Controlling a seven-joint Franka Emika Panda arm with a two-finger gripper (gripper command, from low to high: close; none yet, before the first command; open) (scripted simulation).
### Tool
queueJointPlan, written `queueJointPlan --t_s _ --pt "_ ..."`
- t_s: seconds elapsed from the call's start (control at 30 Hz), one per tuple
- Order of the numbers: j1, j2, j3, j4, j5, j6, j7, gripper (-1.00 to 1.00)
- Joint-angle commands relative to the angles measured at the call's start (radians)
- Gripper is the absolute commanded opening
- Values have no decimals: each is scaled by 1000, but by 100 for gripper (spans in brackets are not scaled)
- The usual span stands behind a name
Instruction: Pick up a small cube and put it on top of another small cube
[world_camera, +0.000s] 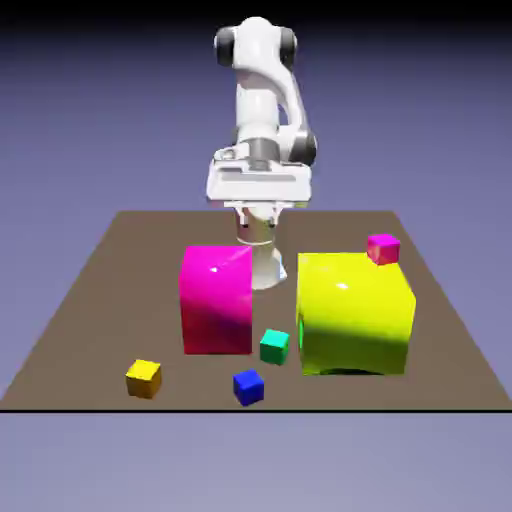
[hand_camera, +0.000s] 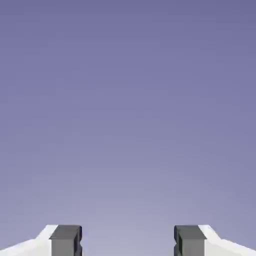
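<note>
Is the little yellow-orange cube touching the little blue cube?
Apart. The exterior view shows bare table between the small yellow-orange cube and the small blue cube.

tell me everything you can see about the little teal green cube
The little teal green cube has plain, smooth-looking faces, the top brighter than the sides. It sits upright on the brown table, turned slightly, between the big magenta block and the big yellow block, with the blue cube nearer the camera. Nothing appears to grip it or rest on it.
</note>
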Motion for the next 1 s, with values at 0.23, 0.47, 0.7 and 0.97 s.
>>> queueJointPlan --t_s 0.23,0.47,0.7,0.97 --pt "-226 223 112 131 -55 -103 348 0" --pt "-424 419 209 246 -103 -193 652 0" --pt "-621 614 307 360 -151 -283 957 0" --pt "-847 838 419 491 -206 -386 1305 0"
